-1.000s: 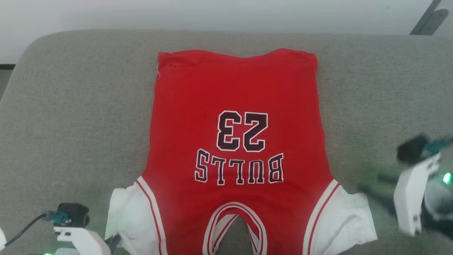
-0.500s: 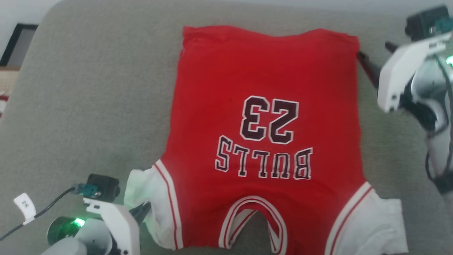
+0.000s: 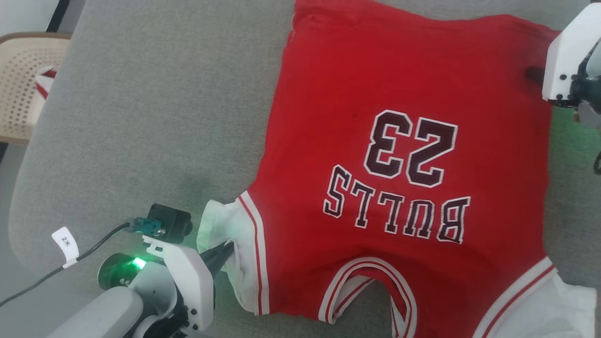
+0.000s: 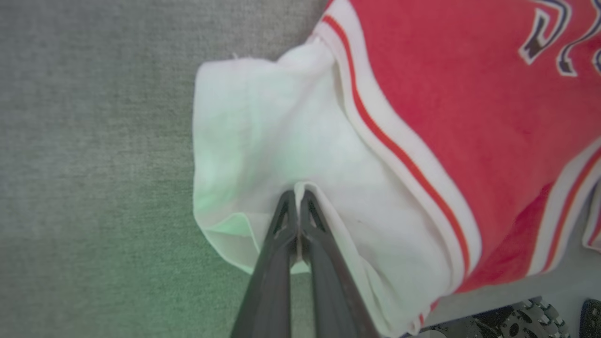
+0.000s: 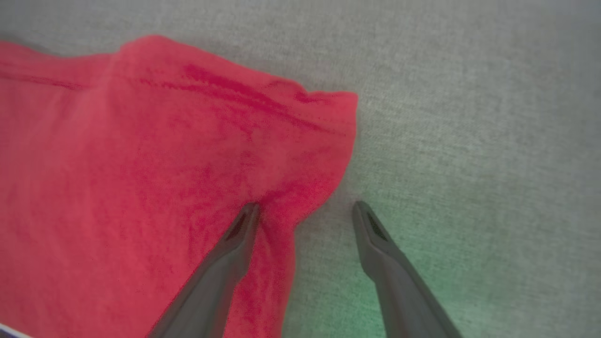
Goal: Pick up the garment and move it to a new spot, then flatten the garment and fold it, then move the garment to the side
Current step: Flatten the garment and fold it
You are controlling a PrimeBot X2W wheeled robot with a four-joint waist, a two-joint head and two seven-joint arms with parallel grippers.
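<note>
The garment (image 3: 408, 70), a red T-shirt with white sleeves and dark "BULLS 23" lettering, lies spread face up on a grey padded surface (image 3: 141, 117), collar toward me. My left gripper (image 4: 298, 195) is shut on a raised fold of the garment's white sleeve (image 4: 244, 131); the head view shows it at the lower left (image 3: 220, 256). My right gripper (image 5: 305, 206) stands open at the far hem corner (image 5: 328, 122). One fingertip (image 5: 249, 211) rests on the red cloth, the other on the grey surface beside the garment's edge.
A basket with a red-and-white item stands past the surface's left edge. A tagged cable (image 3: 65, 241) trails from my left wrist. Bare grey surface stretches left of the garment and right of the hem corner (image 5: 469, 117).
The head camera has swung, shifting the whole picture. My right gripper has gone from beside the near right sleeve up to the far hem corner. My left gripper stays shut on the sleeve.
</note>
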